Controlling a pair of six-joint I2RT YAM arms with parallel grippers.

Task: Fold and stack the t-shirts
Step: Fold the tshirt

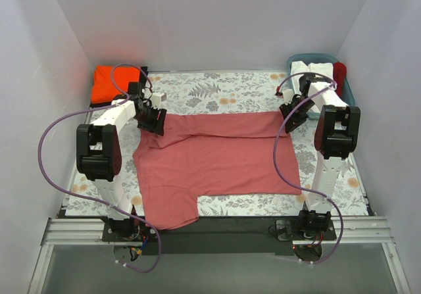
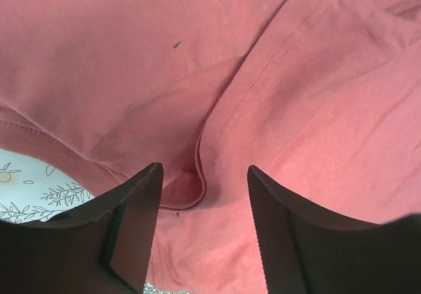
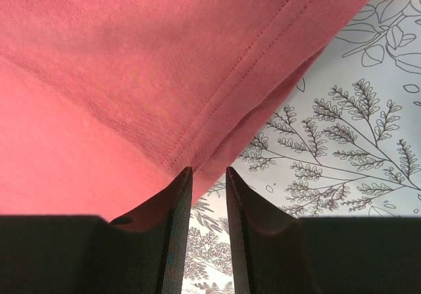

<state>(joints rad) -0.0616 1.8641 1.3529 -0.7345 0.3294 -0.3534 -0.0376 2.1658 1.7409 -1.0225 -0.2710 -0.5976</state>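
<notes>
The dusty rose-red t-shirt (image 1: 217,159) lies spread on the table with its far edge folded toward the middle. My left gripper (image 1: 152,120) hovers over the shirt's far left corner. In the left wrist view it (image 2: 204,169) is half open above a creased hem of the shirt (image 2: 296,110), holding nothing. My right gripper (image 1: 293,116) is at the far right corner. In the right wrist view it (image 3: 208,169) stands a narrow gap apart, its tips at the stitched hem (image 3: 131,77), with tablecloth showing between the jaws. The orange t-shirt (image 1: 108,83) lies folded at the back left. The black shirt cannot be made out.
A teal basket (image 1: 347,90) at the back right holds white cloth (image 1: 312,70) and something red. The floral tablecloth (image 1: 210,93) covers the table. White walls close in the back and both sides. Purple cables loop from both arms.
</notes>
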